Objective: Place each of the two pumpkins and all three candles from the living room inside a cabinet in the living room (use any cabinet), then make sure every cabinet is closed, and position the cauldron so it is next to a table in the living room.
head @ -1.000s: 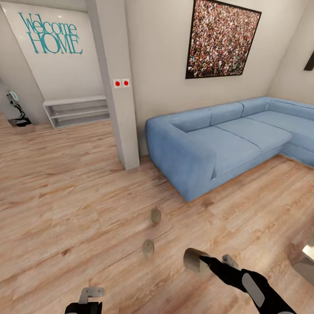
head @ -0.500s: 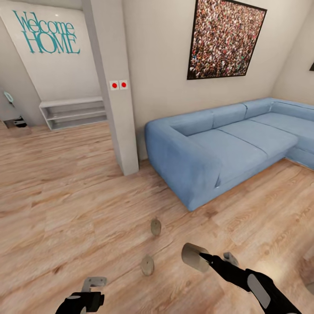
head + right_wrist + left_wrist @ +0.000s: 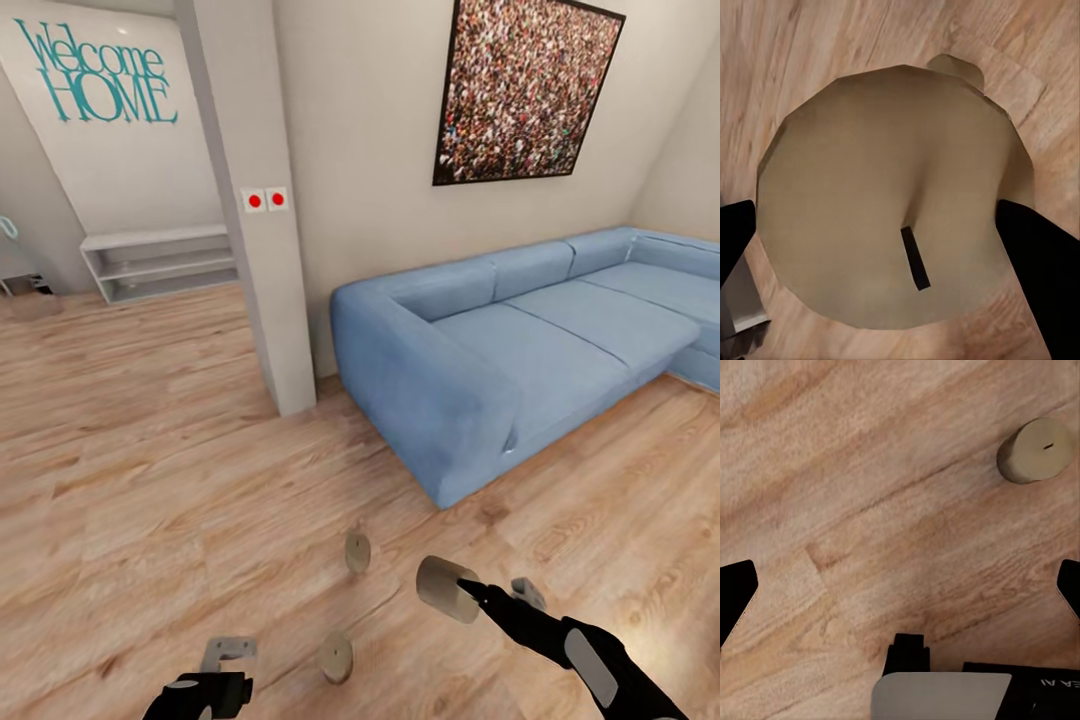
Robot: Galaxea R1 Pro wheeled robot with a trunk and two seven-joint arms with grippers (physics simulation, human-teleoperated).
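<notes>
My right gripper (image 3: 470,592) is shut on a beige candle (image 3: 443,588) and holds it above the wooden floor. In the right wrist view that candle (image 3: 900,202) shows its wick end, with a dark finger (image 3: 1039,262) on each side. Two more beige candles lie on the floor, one (image 3: 357,552) ahead and one (image 3: 336,657) nearer me. My left gripper (image 3: 225,660) hangs open over the floor with nothing between its fingers (image 3: 735,592), and a candle (image 3: 1035,450) lies beyond them. The pumpkins, cabinet, cauldron and table are out of view.
A blue sectional sofa (image 3: 480,350) fills the right side. A white pillar (image 3: 255,220) with two red buttons stands ahead on the left. Behind it a low white shelf (image 3: 160,262) sits against the wall with the "Welcome HOME" lettering. Open wooden floor (image 3: 150,480) lies to the left.
The whole view has shifted as the camera moved: the floor candles now sit lower in the picture and the sofa looks nearer. My right gripper still holds its candle.
</notes>
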